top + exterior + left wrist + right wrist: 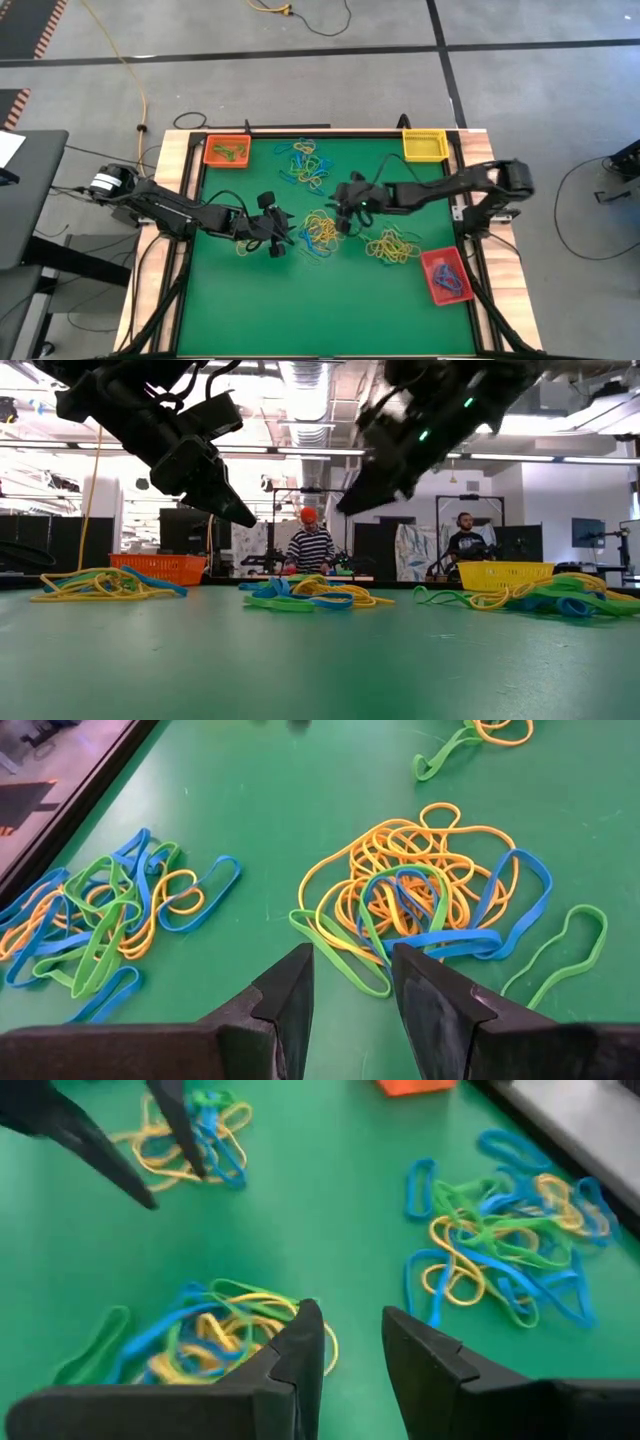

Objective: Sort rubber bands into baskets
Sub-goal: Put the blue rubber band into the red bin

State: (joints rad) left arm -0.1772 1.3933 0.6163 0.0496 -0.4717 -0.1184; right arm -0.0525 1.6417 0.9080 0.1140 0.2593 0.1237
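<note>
Rubber bands [321, 232] lie in four tangled heaps on your green counter [300, 300], with three baskets at its edges: orange [227, 151], yellow [424, 145], red [446, 275]. Both your left claw [281, 238] and right claw [343, 214] hover open, empty, near the middle heap.

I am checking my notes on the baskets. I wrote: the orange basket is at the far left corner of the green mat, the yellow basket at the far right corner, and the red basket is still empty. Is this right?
Not quite. The red basket is not empty: the high view shows blue rubber bands lying in it. The rest stands: the orange basket is at the far left corner and the yellow basket at the far right corner.
</note>
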